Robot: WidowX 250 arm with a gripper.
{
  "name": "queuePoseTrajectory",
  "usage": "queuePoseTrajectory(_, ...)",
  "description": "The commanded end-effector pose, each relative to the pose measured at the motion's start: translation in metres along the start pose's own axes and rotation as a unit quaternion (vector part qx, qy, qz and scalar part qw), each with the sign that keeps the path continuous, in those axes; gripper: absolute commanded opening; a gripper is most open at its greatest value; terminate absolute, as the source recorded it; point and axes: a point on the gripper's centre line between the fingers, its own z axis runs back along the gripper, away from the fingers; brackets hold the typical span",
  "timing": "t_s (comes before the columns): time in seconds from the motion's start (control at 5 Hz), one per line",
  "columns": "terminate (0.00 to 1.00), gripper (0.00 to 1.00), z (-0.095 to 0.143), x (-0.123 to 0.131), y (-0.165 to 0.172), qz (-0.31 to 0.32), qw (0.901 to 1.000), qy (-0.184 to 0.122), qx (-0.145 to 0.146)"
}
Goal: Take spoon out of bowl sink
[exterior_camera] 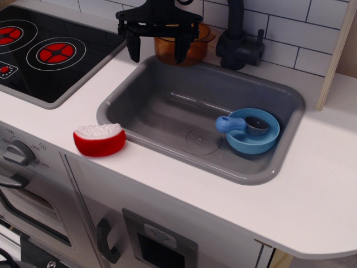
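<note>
Fronting the scene, the cabinet face of a toy kitchen shows a grey control knob point(21, 152) at the left and dark handles lower down. On the white bench point(312, 201) above it, a red and white toy food wedge point(100, 139) lies just beside the near left corner of the sink point(162, 100), touching nothing else. Inside the grey basin, the embossed drain circle point(201, 141) sits near the front wall, and to its right the light-blue bowl point(254, 133) stands upright on the sink floor against the right side. The spoon point(241, 124) rests in the bowl, its grey scoop down inside and its thick blue handle lying over the left rim, pointing toward the middle of the basin. Farther back at the left, a black stovetop point(44, 53) with red rings is set into the bench. Above the back left part of the sink, the black end effector point(157, 53) hangs with its fingers spread apart and nothing between them, well apart from the spoon. Directly behind it stands a translucent orange pot point(195, 46), partly hidden, with a dark faucet point(239, 44) to its right against the white tiled wall point(312, 33).
</note>
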Motion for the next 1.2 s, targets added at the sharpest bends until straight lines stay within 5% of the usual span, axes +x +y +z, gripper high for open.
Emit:
queuePoseTrajectory(0.0, 0.0, 1.0, 0.0, 0.0, 0.0, 0.0, 1.0, 0.0, 0.0)
queuePoseTrajectory(0.2, 0.0, 1.0, 0.007, -0.011, 0.001, -0.088, 0.9953, 0.036, -0.016)
queuePoseTrajectory(0.6, 0.0, 1.0, 0.01, -0.037, -0.019, -0.257, 0.9649, 0.003, -0.054)
queuePoseTrajectory(1.0, 0.0, 1.0, 0.004, -0.055, -0.052, -0.408, 0.9104, 0.02, -0.069)
